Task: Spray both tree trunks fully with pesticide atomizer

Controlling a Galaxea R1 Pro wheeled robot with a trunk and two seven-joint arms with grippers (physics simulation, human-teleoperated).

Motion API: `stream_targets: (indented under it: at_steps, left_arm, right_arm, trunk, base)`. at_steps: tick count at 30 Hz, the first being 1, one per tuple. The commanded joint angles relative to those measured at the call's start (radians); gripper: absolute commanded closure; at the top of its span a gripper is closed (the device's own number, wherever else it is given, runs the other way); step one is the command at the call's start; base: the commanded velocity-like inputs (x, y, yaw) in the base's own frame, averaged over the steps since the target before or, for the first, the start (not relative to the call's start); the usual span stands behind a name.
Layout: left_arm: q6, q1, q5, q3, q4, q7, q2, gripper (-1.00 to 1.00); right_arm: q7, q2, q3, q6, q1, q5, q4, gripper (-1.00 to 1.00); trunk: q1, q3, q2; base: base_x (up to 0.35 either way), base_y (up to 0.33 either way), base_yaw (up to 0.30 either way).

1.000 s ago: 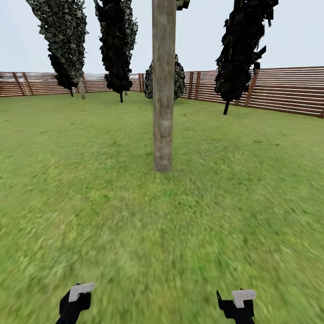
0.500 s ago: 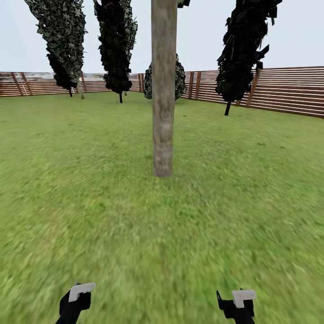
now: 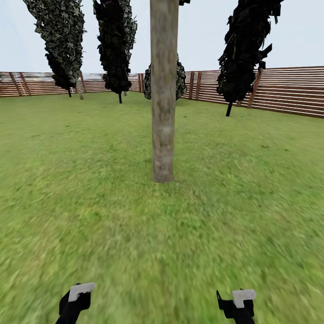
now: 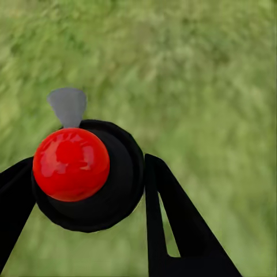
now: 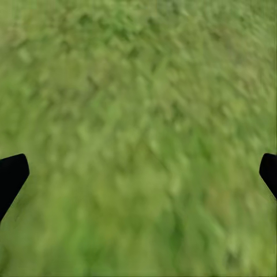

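The pesticide atomizer, a dark round bottle with a red ball and a grey nozzle on top, sits between my left gripper's black fingers, which are shut on it. In the head view my left gripper and right gripper hang low at the bottom edge over the grass floor. The right gripper is open with only grass between its fingers. One tree's thick pale trunk rises straight ahead, a short way off. A second tree with green foliage stands far back left.
Two black-leaved trees with thin dark trunks stand further back. A brown slatted fence closes the lawn behind them. A dark bush sits behind the near trunk.
The whole view has moved forward: the near trunk stands closer and its base sits lower in the picture. Both grippers hold the same pose.
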Motion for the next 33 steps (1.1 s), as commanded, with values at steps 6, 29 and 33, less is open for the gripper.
stream_targets:
  at_steps: [6, 29, 33]
  left_arm:
    - [0.0, 0.0, 0.0, 0.0, 0.0, 0.0, 0.0, 1.0]
    - [0.0, 0.0, 0.0, 0.0, 0.0, 0.0, 0.0, 1.0]
    - [0.0, 0.0, 0.0, 0.0, 0.0, 0.0, 0.0, 1.0]
  right_arm:
    - [0.0, 0.0, 0.0, 0.0, 0.0, 0.0, 0.0, -1.0]
    - [0.0, 0.0, 0.0, 0.001, 0.0, 0.0, 0.0, -1.0]
    - [0.0, 0.0, 0.0, 0.001, 0.0, 0.0, 0.0, -1.0]
  trunk:
    - [0.0, 0.0, 0.0]
    - [0.0, 0.0, 0.0]
    - [0.0, 0.0, 0.0]
  base:
    - [0.339, 0.0, 0.0]
    - [0.339, 0.0, 0.0]
    - [0.339, 0.0, 0.0]
